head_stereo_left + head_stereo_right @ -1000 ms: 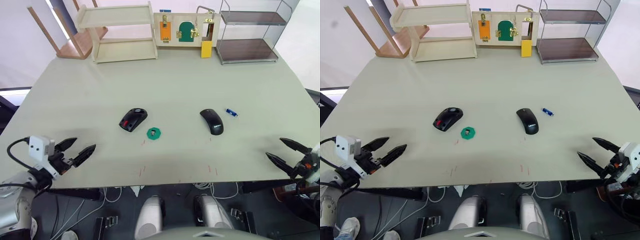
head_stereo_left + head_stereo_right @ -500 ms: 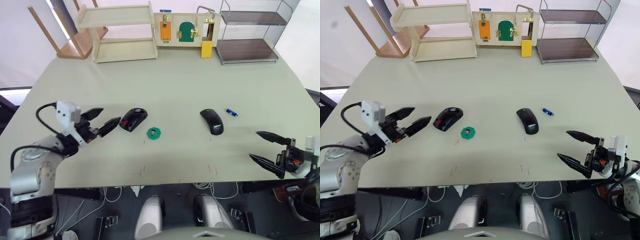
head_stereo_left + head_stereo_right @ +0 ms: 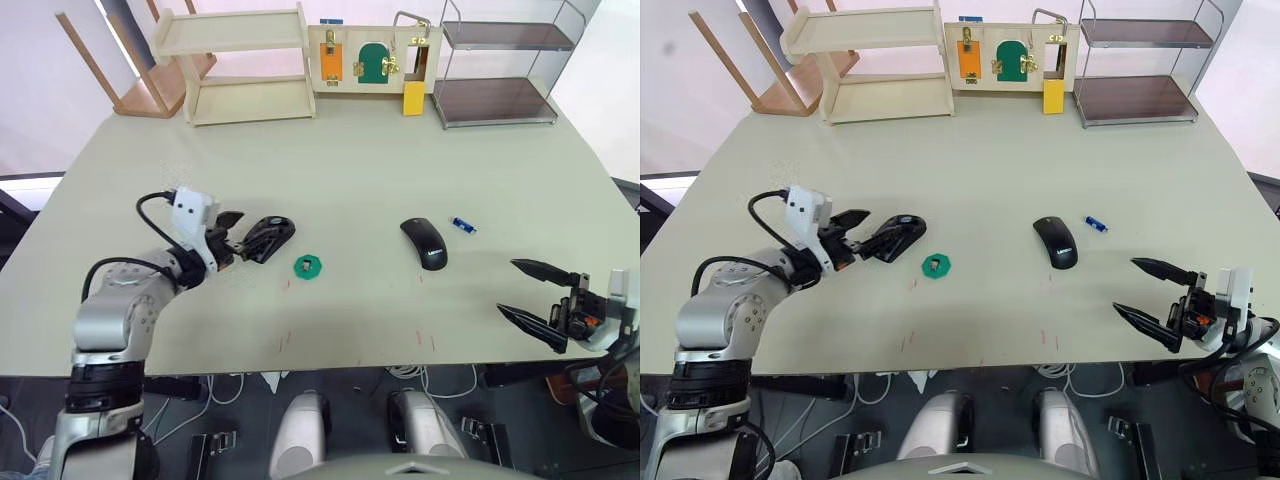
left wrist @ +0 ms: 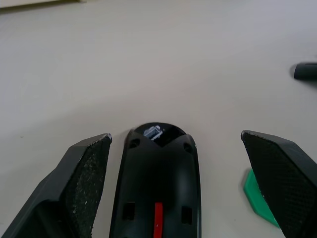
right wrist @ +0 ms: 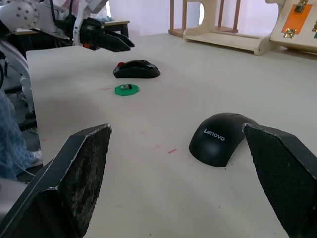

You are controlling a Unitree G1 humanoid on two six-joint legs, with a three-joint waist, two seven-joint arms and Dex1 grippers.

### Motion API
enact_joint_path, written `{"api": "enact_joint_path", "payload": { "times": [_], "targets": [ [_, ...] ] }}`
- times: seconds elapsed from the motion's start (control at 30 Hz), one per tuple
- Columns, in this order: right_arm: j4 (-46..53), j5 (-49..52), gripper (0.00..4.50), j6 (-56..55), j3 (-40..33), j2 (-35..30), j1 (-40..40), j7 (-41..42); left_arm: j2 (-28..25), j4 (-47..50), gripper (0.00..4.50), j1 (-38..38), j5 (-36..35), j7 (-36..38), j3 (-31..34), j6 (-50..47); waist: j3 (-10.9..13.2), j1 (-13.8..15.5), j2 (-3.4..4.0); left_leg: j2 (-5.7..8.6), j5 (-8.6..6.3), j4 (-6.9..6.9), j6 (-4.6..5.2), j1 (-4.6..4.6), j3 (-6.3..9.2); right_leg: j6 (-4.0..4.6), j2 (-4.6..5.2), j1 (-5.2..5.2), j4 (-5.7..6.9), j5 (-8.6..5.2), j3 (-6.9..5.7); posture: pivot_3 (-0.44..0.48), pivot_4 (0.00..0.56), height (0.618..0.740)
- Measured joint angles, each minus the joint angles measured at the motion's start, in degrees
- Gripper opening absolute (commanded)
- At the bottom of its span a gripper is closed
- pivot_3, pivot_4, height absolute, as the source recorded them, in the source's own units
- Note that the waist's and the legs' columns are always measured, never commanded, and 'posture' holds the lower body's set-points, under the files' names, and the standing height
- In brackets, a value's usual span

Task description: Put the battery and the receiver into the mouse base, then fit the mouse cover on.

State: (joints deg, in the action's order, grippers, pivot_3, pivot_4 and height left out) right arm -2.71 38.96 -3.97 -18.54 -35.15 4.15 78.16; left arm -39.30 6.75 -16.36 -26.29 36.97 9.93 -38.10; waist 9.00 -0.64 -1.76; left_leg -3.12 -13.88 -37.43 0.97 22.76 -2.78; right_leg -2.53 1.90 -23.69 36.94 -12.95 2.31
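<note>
The left gripper (image 4: pixel 173 198) is spread wide, its fingers on either side of the base (image 4: pixel 156 191) without touching it; a red strip shows on the base between them. Just beyond its right finger lies a green disc (image 3: pixel 308 266) with the receiver (image 5: pixel 127 87) on it. Open table (image 3: pixel 350 150) lies ahead. The right gripper (image 3: pixel 540 295), also spread and empty, hangs at the table's near edge; ahead sits the cover (image 5: pixel 223 138), marked "Lenovo", with the battery (image 3: pixel 462 225) just past it.

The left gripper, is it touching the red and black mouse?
Apart. In the left wrist view, the left gripper has open jaws with table showing between each one and the mouse base.
</note>
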Motion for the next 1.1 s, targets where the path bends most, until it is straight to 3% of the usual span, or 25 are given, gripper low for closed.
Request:
{"api": "enact_joint_path", "payload": {
  "times": [0.17,0.5,1.1],
  "targets": [
    [-0.7,-0.1,4.45,-0.3,0.0,0.0,-0.1,0.3,-0.5,-2.1,4.50,-4.7,3.4,-0.3,-4.0,-1.3,0.0,0.1,0.00,0.01,0.00,0.00,0.00,0.00,0.01,-0.01,-0.01,0.00,0.01,0.00,0.00,0.000,0.150,0.740],
    [-0.7,-0.1,4.45,-1.1,-0.1,0.0,0.5,0.3,0.0,-6.7,4.50,-6.1,7.3,-0.4,-7.8,-1.5,0.0,0.0,0.00,0.02,0.00,-0.01,0.00,0.01,0.02,-0.15,-0.01,0.00,0.01,0.09,0.00,0.000,0.150,0.740],
    [-0.5,0.0,4.45,-1.7,-0.1,0.6,0.7,1.3,1.6,-5.8,4.50,-5.1,8.2,-1.8,-8.2,-5.3,0.0,0.0,0.00,0.02,0.00,-0.02,0.00,0.01,0.03,-0.16,-0.01,0.00,0.03,0.10,0.00,0.000,0.150,0.740]
  ]
}}
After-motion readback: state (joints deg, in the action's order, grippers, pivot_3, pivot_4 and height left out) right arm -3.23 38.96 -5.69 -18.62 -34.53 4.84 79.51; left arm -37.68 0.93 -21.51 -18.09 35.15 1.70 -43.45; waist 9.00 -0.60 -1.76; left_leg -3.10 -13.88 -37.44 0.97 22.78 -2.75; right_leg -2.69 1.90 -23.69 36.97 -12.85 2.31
